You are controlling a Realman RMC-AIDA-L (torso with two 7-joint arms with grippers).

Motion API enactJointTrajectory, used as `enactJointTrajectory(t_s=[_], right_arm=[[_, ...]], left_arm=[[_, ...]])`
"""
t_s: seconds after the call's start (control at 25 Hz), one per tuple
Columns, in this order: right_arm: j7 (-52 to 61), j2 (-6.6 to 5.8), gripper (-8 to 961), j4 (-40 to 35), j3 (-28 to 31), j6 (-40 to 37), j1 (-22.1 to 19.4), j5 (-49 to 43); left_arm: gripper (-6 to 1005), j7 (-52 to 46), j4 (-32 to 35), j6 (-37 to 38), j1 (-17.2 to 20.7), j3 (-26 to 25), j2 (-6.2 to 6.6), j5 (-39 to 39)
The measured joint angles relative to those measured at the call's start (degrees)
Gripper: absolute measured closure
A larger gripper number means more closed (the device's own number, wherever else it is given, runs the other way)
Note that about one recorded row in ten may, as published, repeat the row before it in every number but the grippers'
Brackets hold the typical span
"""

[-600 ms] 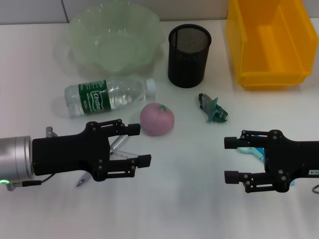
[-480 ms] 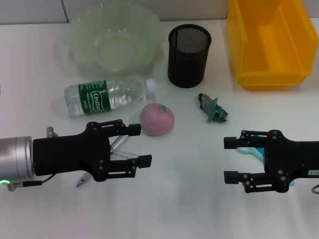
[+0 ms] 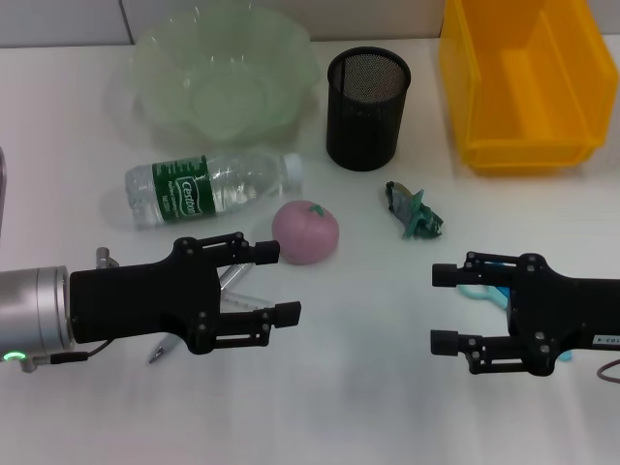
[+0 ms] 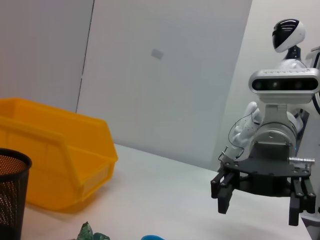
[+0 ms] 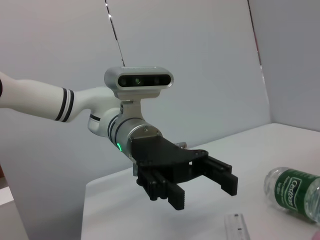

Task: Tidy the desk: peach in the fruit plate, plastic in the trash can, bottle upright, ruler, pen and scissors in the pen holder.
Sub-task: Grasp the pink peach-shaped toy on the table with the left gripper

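Head view: bottle (image 3: 211,188) sideways, cap rightward.

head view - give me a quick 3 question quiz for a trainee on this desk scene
1. True or false: the water bottle stands upright.
2. Which item lies nearest the left claw?
A. peach
B. yellow bin
C. mesh pen holder
3. Fill in: the crumpled green plastic lies on the desk between the pen holder and the ____ claw.

Key:
1. False; it lies on its side in front of the green fruit plate.
2. A
3. right; both claws are open and hold nothing.
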Motion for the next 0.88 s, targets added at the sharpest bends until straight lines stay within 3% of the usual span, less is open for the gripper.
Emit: enactJointTrajectory(t_s=[0.52,0.88], right_arm=[[-7.12,-0.10,186,6.05,0.56,1.08,-3.71,3.68],[-7.51,-0.09,186,8.58,0.76,2.21,-4.40,3.87]], left_arm=[[245,-0.41,-0.01,-4.98,-0.99,0.58,-0.76,-0.06],[249,-7.07,0.02,-18.20,-9.26,8.09,-0.90,0.00]])
